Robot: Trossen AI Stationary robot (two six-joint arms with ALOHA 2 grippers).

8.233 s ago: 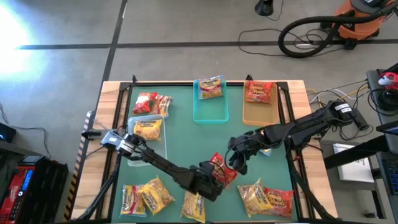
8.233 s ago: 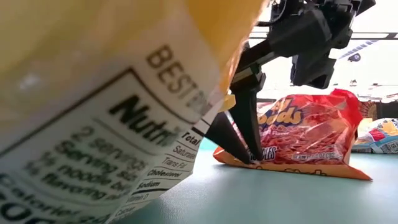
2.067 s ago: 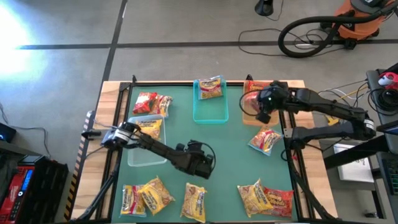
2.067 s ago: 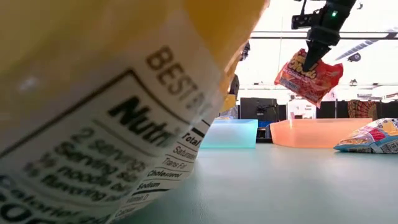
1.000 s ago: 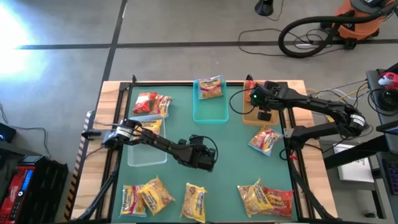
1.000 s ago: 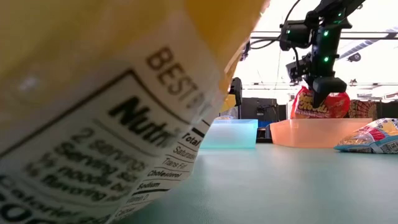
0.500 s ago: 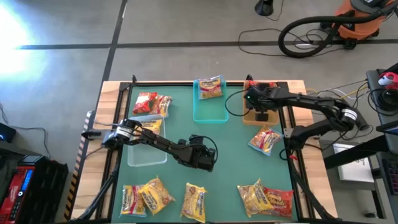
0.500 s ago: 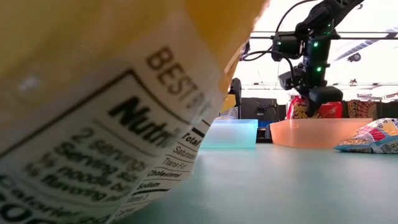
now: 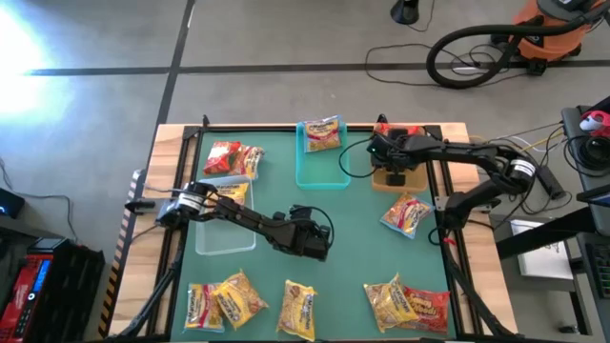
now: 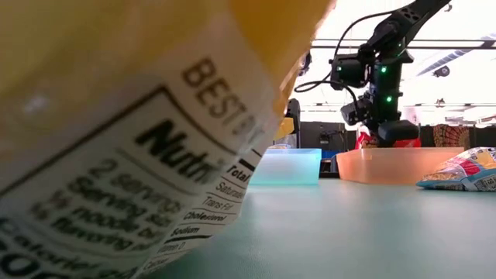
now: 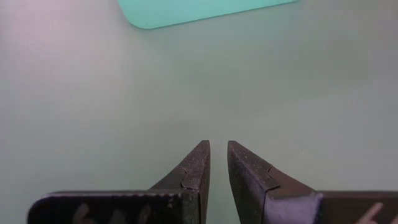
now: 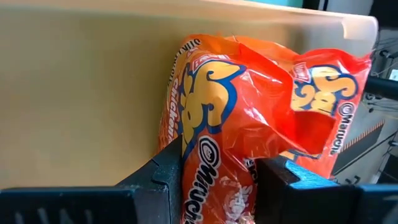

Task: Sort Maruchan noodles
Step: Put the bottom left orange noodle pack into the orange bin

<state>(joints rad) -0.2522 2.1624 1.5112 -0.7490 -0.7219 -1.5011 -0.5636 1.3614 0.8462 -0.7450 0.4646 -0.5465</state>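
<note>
Right claw grasps a red noodle packet inside the tan tray at one o'clock; left claw clenched, mid-table.

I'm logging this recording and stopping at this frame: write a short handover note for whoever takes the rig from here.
Right gripper: shut on a red packet, lowered into the tan tray; not yet released.
Left gripper: shut, empty, over bare mat mid-table.
Done: a yellow packet in the teal tray, one in the clear tray.
Left: packets beside the clear tray, one at the right edge, and five along the near edge.
</note>
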